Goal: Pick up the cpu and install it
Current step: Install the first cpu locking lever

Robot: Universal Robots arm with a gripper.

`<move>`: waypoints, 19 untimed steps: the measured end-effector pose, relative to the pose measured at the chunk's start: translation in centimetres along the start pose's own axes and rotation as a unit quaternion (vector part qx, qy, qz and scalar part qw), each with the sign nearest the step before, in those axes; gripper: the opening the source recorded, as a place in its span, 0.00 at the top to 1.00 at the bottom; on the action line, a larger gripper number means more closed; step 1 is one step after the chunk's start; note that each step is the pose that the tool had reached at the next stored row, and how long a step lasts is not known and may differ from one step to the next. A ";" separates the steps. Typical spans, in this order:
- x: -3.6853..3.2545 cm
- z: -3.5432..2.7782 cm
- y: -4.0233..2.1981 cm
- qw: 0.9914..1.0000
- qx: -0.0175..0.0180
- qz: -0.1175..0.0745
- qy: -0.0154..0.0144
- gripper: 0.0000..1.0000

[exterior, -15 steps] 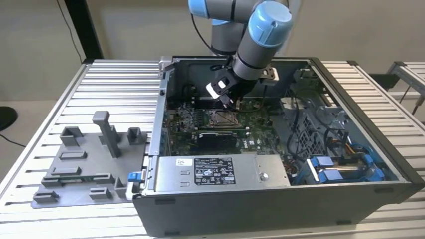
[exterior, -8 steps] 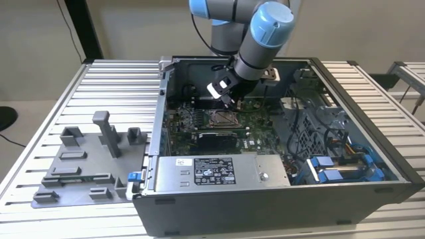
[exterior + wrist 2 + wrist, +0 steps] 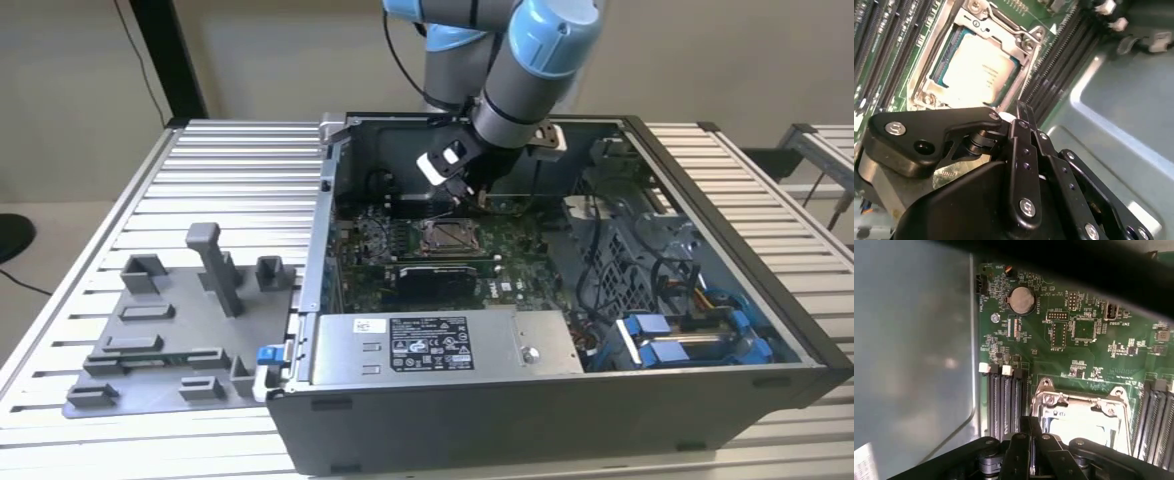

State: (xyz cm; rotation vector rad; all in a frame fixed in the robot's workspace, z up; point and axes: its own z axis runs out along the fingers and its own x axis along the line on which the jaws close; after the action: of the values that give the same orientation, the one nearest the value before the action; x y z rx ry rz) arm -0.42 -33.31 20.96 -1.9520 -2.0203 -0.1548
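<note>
**CPU looks seated, gripper empty over the socket**

Starting closest in: the gripper (image 3: 1020,107) has its fingers pinched together with nothing between them, and it hangs just above the near edge of the socket frame (image 3: 1026,45). In the exterior view the gripper (image 3: 461,190) sits inside the computer case (image 3: 534,420), just beyond the socket (image 3: 447,237).

Next, the cpu (image 3: 979,65) itself: its pale silvery top lies flat inside the socket, with the metal frame all around it. So I'd say the pick and the drop-in are done. Can't tell if the frame is latched down, so that bit might be left.

Either side of the socket are the memory slots (image 3: 1004,405), and past it there's a coin battery (image 3: 1021,300). Well away from the socket, outside the case, sits the grey fixture (image 3: 174,330).
</note>
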 end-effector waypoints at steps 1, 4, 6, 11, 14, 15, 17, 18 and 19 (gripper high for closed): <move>0.08 -0.25 -0.07 1.000 0.000 0.000 0.000 1.00; 0.20 -0.50 -0.42 1.000 0.000 0.000 0.000 1.00; 0.35 -0.42 -0.79 1.000 0.000 0.000 -0.001 1.00; 0.43 -0.38 -1.27 1.000 0.000 0.000 -0.001 1.00; 0.43 -0.37 -1.27 1.000 0.000 0.000 -0.001 1.00; 0.43 -0.37 -1.28 1.000 0.000 0.000 -0.001 1.00; 0.43 -0.36 -1.29 1.000 0.000 0.000 -0.001 1.00; 0.42 -0.35 -1.30 1.000 0.000 0.000 -0.001 1.00; 0.42 -0.35 -1.30 1.000 0.000 0.000 -0.001 1.00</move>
State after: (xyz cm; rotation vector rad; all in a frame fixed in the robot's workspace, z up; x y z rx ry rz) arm -1.66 -33.08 21.62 -1.9531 -2.0229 -0.1534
